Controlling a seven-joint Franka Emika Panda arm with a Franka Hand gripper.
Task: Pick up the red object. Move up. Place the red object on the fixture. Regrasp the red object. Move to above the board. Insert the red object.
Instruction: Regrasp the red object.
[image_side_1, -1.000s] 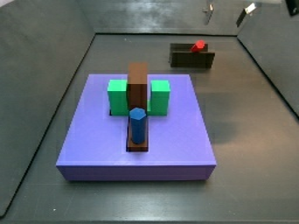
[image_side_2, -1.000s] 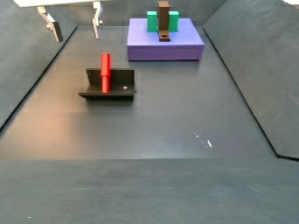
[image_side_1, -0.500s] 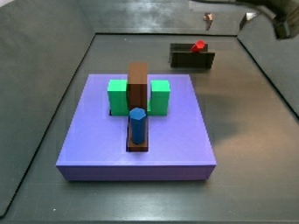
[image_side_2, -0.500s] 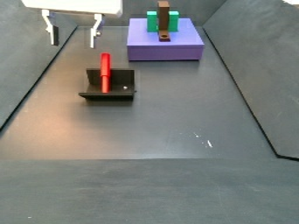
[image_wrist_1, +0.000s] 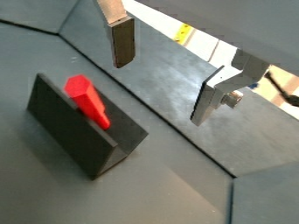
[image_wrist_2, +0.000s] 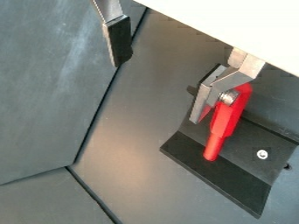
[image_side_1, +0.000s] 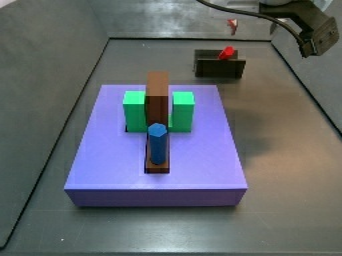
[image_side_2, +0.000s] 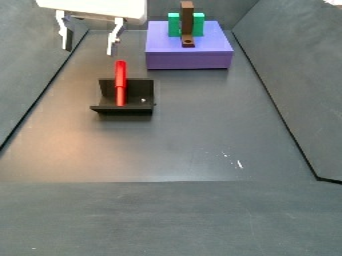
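Observation:
The red object (image_side_2: 120, 82) is a slim red peg that rests leaning on the fixture (image_side_2: 127, 100), a small dark bracket on the grey floor; both also show near the far wall, as the red object (image_side_1: 229, 52) and the fixture (image_side_1: 221, 67). My gripper (image_side_2: 88, 38) hangs open and empty in the air, above and a little beyond the fixture. In both wrist views the fingers (image_wrist_1: 121, 42) stand wide apart with only floor or wall between them, and the red object (image_wrist_2: 222, 127) lies beside one finger (image_wrist_2: 208, 96). The purple board (image_side_1: 187, 165) lies apart from them.
On the board stand green blocks (image_side_1: 134, 110), a tall brown block (image_side_1: 158, 95) and a blue peg (image_side_1: 158, 142). Grey walls enclose the floor. A yellow tape measure (image_wrist_1: 184, 33) lies outside the wall. The arm's wrist (image_side_1: 315, 32) reaches in from the upper right.
The open gripper has come lower and closer to the fixture, with more of the arm now in view. The red object and the board have not moved.

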